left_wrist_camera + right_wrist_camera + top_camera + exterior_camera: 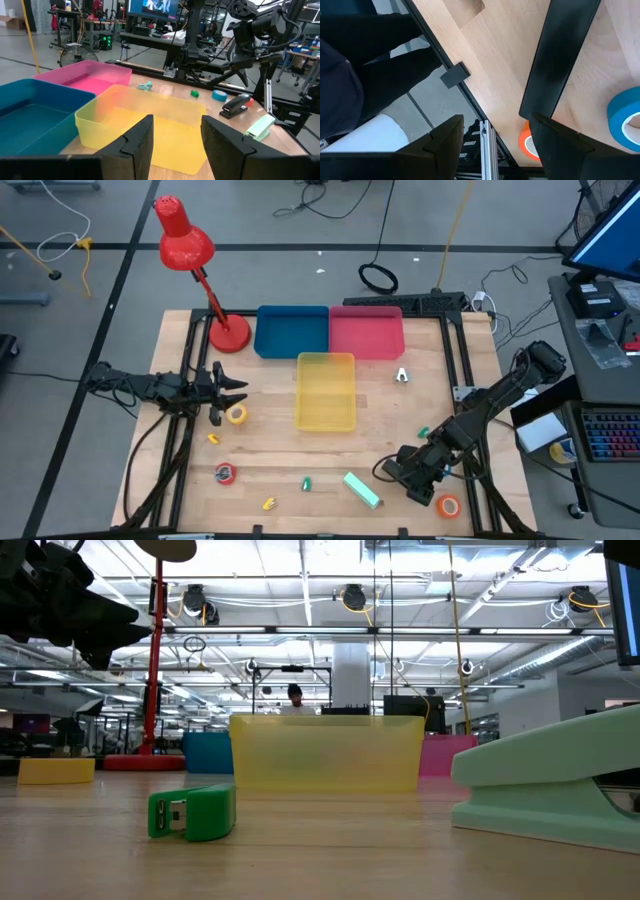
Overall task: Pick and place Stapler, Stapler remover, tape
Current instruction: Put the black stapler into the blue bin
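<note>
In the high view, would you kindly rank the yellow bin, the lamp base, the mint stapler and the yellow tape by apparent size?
Largest to smallest:
1. yellow bin
2. lamp base
3. mint stapler
4. yellow tape

The table [330, 455] was pale wood with a smooth, matt grain. The yellow bin [325, 390] looked like translucent plastic, while the blue bin [291, 331] and pink bin [366, 332] were opaque plastic with a soft sheen. The red desk lamp [184, 242] had a glossy finish. The mint-green stapler [545, 790] appeared matt plastic. The left gripper's fingers [137, 142] were dark and matt.
</note>
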`<state>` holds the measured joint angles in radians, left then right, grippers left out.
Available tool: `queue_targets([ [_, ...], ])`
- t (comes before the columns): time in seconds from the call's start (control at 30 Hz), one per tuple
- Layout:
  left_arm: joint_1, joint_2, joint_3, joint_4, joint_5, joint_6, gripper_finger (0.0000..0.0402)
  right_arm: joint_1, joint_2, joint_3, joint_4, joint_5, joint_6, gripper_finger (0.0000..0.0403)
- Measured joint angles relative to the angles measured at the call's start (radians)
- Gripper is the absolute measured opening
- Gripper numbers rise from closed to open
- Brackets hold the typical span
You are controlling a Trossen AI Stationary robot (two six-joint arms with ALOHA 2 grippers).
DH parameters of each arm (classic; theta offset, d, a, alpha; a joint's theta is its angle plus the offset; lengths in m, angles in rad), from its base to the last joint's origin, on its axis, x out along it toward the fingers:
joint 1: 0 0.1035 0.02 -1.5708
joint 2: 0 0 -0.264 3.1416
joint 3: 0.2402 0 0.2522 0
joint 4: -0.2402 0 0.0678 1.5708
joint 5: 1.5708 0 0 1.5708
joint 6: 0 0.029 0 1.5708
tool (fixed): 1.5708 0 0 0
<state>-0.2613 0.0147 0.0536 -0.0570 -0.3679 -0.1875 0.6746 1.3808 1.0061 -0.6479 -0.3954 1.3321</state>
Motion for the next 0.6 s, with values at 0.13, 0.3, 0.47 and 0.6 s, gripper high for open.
queue_targets([
  [0.13, 0.0, 0.0, 0.0, 0.0, 0.0, 0.002, 0.0166, 0.0, 0.0, 0.0, 0.007, 0.0, -0.01, 0.0222],
  [0.3, 0.0, 0.0, 0.0, 0.0, 0.0, 0.002, 0.0166, 0.001, 0.0, 0.0, 0.026, 0.001, -0.011, 0.0222],
  [0.47, 0.0, 0.0, 0.0, 0.0, 0.0, 0.002, 0.0166, 0.001, 0.0, 0.0, 0.058, 0.002, -0.013, 0.0222],
  [0.6, 0.0, 0.0, 0.0, 0.0, 0.0, 0.002, 0.0166, 0.001, 0.0, 0.0, 0.076, 0.004, -0.013, 0.0222],
])
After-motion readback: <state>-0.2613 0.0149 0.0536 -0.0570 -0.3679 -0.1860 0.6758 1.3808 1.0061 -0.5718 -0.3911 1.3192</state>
